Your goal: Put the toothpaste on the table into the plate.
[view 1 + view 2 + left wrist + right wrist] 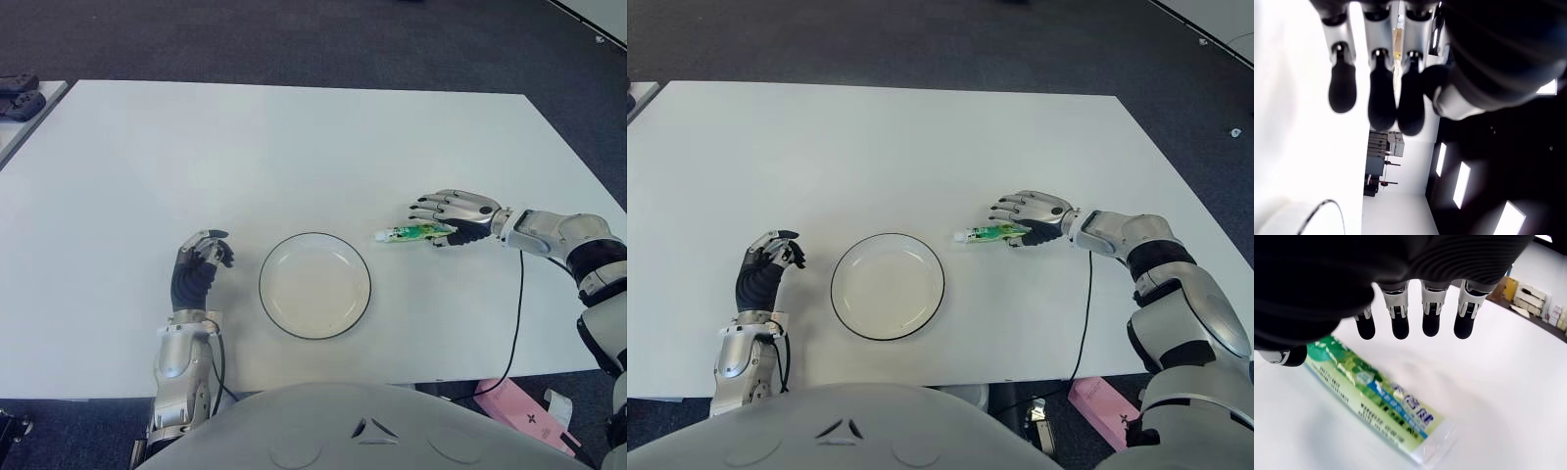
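A green and white toothpaste tube [416,232] lies flat on the white table [294,157], just right of the round white plate [262,286] with a dark rim. My right hand [427,221] hovers over the tube's right end with fingers spread. In the right wrist view the fingers [1400,325] stand above the tube [1376,401] without touching it, and the thumb is beside one end. The plate holds nothing. My left hand [204,255] shows left of the plate, fingers relaxed and holding nothing.
Dark objects [20,96] sit on a neighbouring table at the far left. A black cable [517,313] hangs from my right forearm over the table's front edge. A pink item [519,411] lies on the floor at the lower right.
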Controlling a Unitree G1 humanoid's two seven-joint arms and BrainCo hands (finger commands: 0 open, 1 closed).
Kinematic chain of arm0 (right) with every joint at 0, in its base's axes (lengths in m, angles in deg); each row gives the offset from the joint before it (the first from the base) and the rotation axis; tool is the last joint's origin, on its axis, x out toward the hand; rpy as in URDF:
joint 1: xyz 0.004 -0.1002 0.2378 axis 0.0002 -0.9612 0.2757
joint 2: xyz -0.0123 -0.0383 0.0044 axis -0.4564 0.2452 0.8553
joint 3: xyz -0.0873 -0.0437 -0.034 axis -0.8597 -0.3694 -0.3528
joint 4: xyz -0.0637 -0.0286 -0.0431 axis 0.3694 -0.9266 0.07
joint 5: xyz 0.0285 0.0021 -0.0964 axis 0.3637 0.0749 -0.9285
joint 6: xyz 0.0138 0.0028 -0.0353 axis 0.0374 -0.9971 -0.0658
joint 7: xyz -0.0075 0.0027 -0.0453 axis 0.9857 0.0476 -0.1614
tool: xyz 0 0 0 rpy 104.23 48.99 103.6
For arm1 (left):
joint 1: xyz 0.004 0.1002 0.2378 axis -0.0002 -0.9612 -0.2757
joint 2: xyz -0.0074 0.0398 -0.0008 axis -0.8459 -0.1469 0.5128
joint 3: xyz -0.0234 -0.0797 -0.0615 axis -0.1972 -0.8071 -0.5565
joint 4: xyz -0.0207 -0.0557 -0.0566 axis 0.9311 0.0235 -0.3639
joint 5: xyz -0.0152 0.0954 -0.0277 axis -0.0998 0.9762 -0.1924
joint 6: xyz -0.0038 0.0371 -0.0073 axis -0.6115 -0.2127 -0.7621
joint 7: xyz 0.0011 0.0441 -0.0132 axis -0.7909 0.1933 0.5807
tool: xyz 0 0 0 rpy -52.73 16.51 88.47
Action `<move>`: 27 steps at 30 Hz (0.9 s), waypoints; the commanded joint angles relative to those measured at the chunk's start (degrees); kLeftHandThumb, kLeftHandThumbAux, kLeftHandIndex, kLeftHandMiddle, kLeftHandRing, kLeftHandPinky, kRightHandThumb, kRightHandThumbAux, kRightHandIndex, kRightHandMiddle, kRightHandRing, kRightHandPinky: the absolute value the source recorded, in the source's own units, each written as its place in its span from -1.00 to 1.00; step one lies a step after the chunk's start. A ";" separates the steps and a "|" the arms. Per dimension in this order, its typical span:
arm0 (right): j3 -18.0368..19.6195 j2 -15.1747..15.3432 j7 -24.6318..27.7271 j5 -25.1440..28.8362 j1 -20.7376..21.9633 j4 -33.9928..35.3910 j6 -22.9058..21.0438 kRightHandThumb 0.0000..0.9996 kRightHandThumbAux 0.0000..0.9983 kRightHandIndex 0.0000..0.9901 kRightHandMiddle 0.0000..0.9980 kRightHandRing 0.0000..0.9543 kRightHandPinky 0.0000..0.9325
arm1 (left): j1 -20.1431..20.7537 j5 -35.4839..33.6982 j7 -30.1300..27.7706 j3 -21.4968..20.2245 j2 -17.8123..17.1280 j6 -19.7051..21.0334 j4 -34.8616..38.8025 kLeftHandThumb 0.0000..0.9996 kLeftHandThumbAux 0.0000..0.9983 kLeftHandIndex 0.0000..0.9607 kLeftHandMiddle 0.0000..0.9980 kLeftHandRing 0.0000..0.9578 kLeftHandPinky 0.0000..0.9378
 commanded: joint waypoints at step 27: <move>-7.75 -6.68 -3.17 -2.56 -5.97 -6.24 -9.31 -0.09 -0.76 -1.00 -1.00 -1.00 -1.00 | -2.82 0.89 0.67 0.36 0.14 0.66 2.54 0.41 0.44 -0.09 0.26 0.32 0.35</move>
